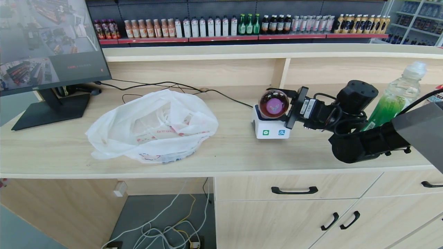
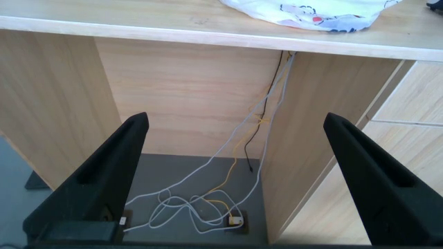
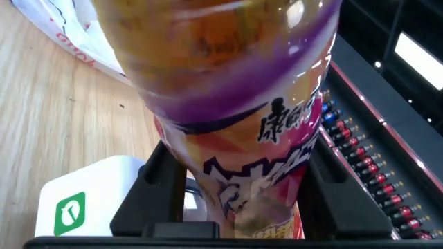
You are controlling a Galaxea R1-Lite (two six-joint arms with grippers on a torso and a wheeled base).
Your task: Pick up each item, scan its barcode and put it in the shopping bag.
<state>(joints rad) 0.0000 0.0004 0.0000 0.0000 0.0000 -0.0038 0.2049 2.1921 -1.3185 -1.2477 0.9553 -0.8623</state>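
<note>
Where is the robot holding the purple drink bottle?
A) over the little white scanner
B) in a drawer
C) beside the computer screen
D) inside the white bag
A: the right pincer grips the bottle just over the white scanner, well apart from the bag.

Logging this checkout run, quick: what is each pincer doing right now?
Left pincer: open, holding nothing.
Right pincer: shut on the bottle, held over the scanner.
</note>
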